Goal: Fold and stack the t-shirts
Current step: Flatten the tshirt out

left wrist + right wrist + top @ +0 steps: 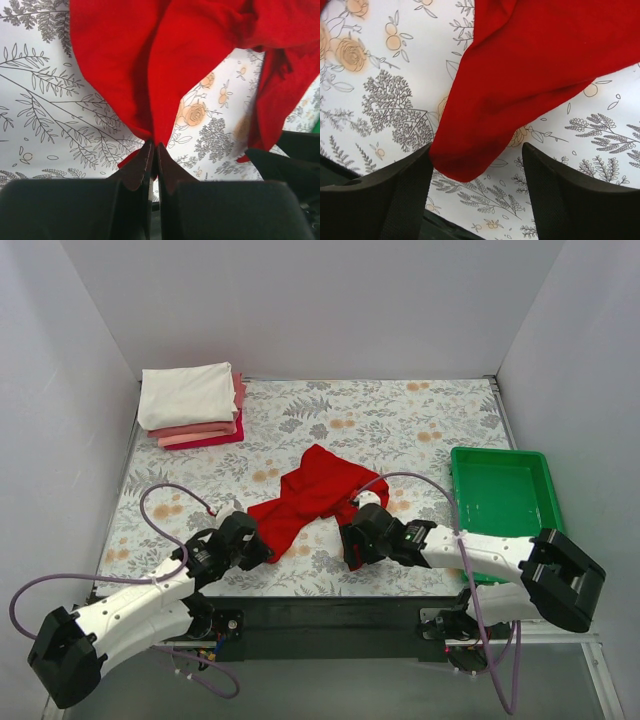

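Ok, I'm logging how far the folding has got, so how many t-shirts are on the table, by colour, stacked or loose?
white t-shirt: 1, folded, top of the stack
salmon pink t-shirt: 1, folded, in the stack
crimson t-shirt: 1, folded, bottom of the stack
bright red t-shirt: 1, loose and unfolded
Total: 4

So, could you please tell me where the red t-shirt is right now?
In the top view, the red t-shirt lies crumpled at front centre, between the left gripper and right gripper.
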